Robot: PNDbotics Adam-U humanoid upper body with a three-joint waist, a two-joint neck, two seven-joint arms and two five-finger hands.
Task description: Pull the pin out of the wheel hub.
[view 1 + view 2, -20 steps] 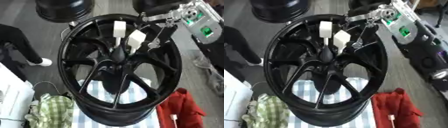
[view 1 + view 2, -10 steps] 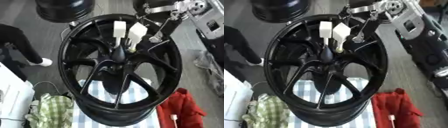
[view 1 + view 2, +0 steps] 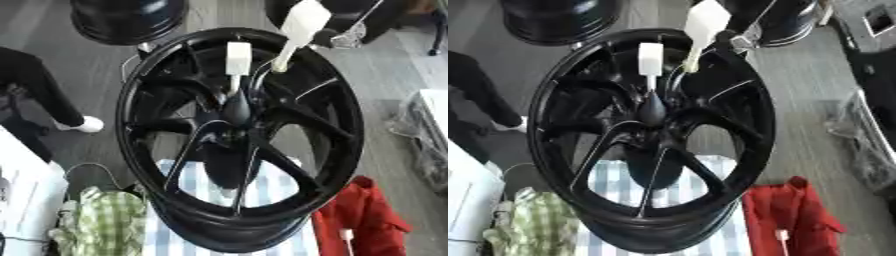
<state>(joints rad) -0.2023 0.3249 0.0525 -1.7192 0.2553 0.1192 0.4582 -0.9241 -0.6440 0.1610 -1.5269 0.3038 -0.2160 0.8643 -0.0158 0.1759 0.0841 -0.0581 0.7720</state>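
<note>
Glossy black spoked wheel hub (image 3: 241, 145); two white, seemingly flat-headed pins (image 3: 238, 58).

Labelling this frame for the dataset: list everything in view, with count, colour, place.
wheel hub: 1, black, spoked, centre, standing on the striped cloth
white tags: 2, white, rectangular, one over the hub's centre, one tilted at the upper rim
striped cloth: 1, blue and white, under the wheel hub
checked cloth: 1, green and white, lower left
red cloth: 1, red, lower right
second wheel: 1, black, top left, on the floor
clear plastic: 1, right edge
person's leg: 1, dark trousers with a white shoe, left edge, not touching the hub
robot's hands: not clearly visible in either view
</note>
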